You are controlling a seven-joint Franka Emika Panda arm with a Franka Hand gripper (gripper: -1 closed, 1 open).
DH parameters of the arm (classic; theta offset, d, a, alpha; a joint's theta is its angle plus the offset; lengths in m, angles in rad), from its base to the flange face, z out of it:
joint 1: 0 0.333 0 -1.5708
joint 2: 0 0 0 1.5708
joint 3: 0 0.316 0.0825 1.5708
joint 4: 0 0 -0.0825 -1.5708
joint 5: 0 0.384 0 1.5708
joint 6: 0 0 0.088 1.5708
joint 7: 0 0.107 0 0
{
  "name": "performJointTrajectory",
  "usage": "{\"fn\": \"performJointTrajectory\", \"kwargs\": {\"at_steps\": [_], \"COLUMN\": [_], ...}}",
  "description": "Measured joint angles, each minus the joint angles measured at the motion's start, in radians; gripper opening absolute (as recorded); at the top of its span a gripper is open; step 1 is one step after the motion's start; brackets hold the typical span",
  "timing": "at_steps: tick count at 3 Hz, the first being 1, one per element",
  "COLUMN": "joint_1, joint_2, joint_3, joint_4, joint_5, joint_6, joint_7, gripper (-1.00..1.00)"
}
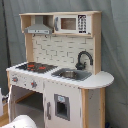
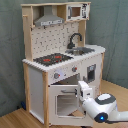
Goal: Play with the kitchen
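The kitchen is a tall white and pale-wood toy, seen in both exterior views. It has a black-red hob, a black faucet, a sink, a grey hood and a small microwave. In the second exterior view the oven door stands slightly ajar. My gripper is at the door's upper right edge, on a white arm that comes in from the lower right.
A grey curtain hangs behind the kitchen. The kitchen stands on a wooden floor. A cabinet door with a dark window is shut under the sink. A white rounded part of the arm shows at the first exterior view's bottom left.
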Motion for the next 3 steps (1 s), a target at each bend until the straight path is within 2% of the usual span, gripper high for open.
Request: {"fn": "performJointTrajectory", "kwargs": {"at_steps": [1, 2, 3], "joint_1": [-0.001, -0.034, -0.045], "joint_2": [0.0, 0.0, 0.0], "joint_3": [-0.001, -0.013, -0.01], "joint_4": [0.0, 0.034, 0.109], "joint_5": [0.0, -0.002, -0.021], "joint_6": [0.0, 0.0, 0.0], "joint_7": [0.0, -0.004, -0.073], "gripper": [1.0, 1.0, 1.0]}}
